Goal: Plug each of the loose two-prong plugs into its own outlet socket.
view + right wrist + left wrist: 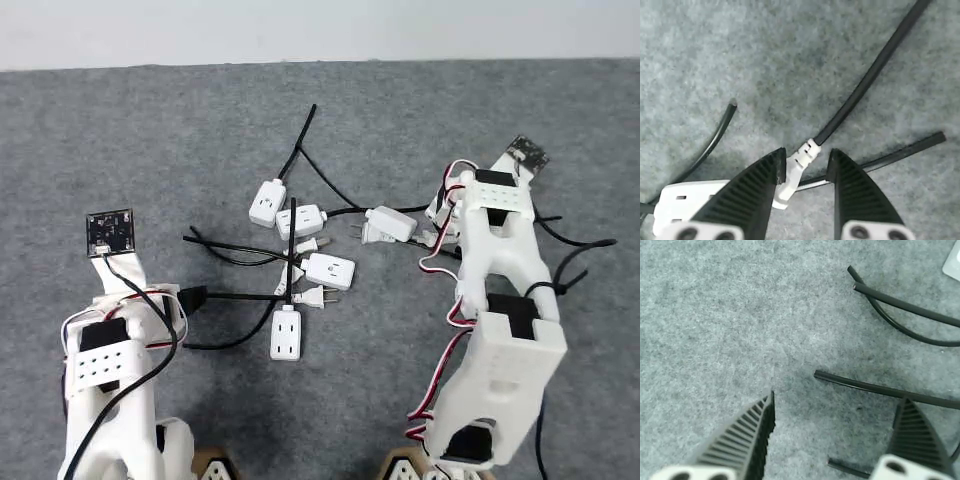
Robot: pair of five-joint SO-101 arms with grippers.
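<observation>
Plug (791, 175), white plastic, sits between ribbed black jaws of right end effector (807, 151).

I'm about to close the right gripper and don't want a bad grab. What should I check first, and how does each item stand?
1. Right gripper open: ok.
2. Neck of white plug between its fingers: ok.
3. Neck centred in the gap: ok.
4. Left gripper open, empty: ok.
5. Black cable clear of the left gripper: not ok, it lies between its fingers.
6. Prongs straight: cannot tell.
</observation>
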